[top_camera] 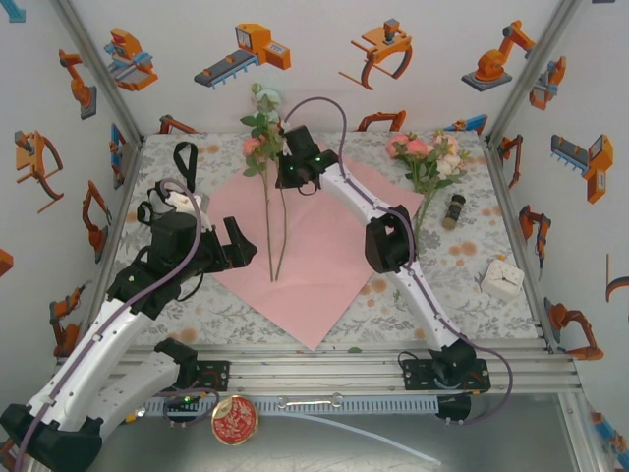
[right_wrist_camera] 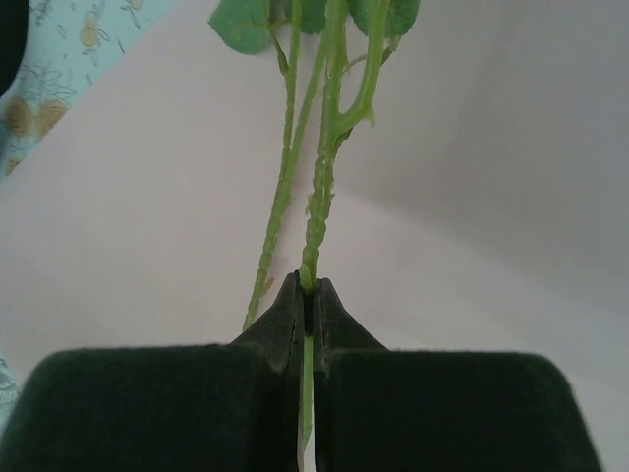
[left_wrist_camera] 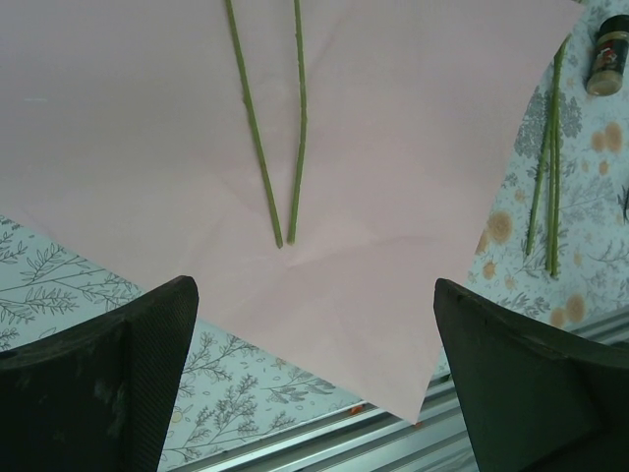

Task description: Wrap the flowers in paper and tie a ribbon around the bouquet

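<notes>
The paper (top_camera: pixel 324 256) lies flat on the table as a diamond, pink side up. Two flowers (top_camera: pixel 261 126) lie on it, heads toward the back wall and long stems (top_camera: pixel 267 216) running down its middle. My right gripper (top_camera: pixel 284 162) is shut on the right-hand stem (right_wrist_camera: pixel 316 216) just below its leaves; the other stem (right_wrist_camera: pixel 278 216) lies loose beside it. My left gripper (top_camera: pixel 243 246) stands open above the paper's left edge, nothing between its fingers (left_wrist_camera: pixel 157 334), with both stem ends (left_wrist_camera: pixel 285 231) ahead of it. The black ribbon (top_camera: pixel 184 157) lies at the back left.
More flowers (top_camera: pixel 428 157) lie off the paper at the back right, their stems (left_wrist_camera: pixel 548 187) on the tablecloth. A small brown bottle (top_camera: pixel 455 209) stands beside them, and a white box (top_camera: pixel 501 278) sits by the right wall. The table's metal front rail (top_camera: pixel 344 369) runs close below the paper's near corner.
</notes>
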